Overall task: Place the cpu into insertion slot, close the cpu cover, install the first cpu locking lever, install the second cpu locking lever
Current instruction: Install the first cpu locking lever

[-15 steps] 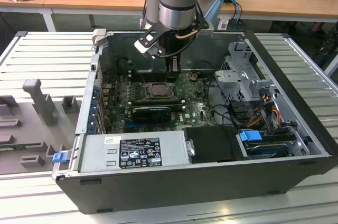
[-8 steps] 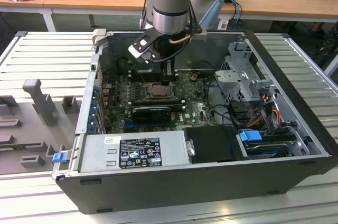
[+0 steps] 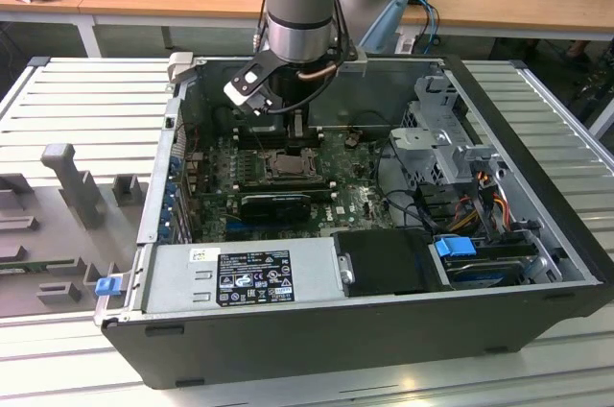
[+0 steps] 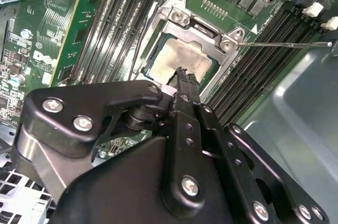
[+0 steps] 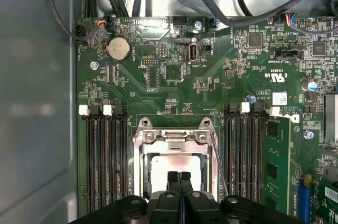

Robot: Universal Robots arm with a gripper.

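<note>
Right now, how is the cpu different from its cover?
The cpu is a solid pale square; the cover is a shinier metal frame with a window cut through. The cpu sits inside that window; the cover rings it. Both lie flat on the green board.

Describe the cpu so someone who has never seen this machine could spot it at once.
Inside the open computer case lies a green circuit board; on it, between banks of long black memory slots, sits the silver cpu cover. The cpu is the flat, pale silvery square in that frame's window, plain-faced unlike the busy board around it.
</note>
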